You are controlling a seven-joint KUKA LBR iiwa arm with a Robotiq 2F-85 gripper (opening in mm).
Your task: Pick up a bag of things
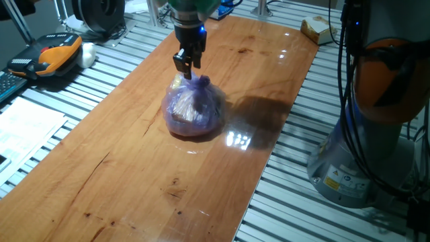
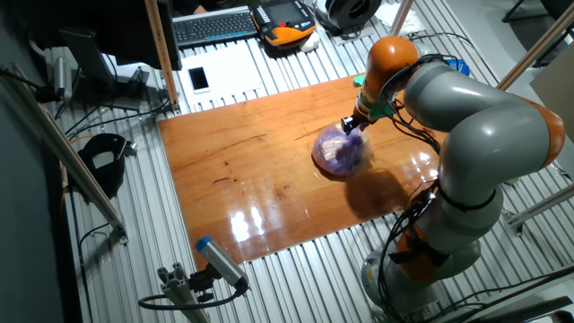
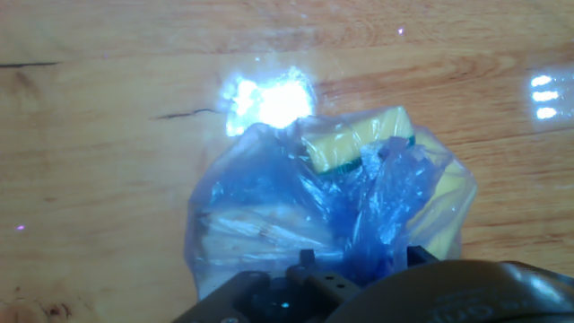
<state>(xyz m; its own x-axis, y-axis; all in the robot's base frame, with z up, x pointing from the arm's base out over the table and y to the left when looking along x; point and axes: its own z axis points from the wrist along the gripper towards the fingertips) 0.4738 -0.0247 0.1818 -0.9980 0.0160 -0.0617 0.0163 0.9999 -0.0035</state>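
Hand view puts the bag [image 3: 332, 224] right under us, filling the lower middle of the picture, its crumpled blue-purple plastic rising toward the claw body at 6 o'clock. A yellow lump with a green edge shows through at the bag's 12 o'clock, and pale ridged pieces lie at its 9 o'clock.

From one fixed view we see the claw [image 1: 187, 69] directly above the bag [image 1: 194, 107], its fingertips at the bag's twisted top, at 12 o'clock of the round body. The fingers are parted, not clenched on the knot.

The bag sits on the wooden table [image 1: 121, 175], near the middle of the board, its underside touching the wood.

From the other fixed view the bag [image 2: 341, 152] lies toward the board's 2 o'clock corner, with the claw [image 2: 352, 125] at its upper edge.

We can read no writing on the bag.
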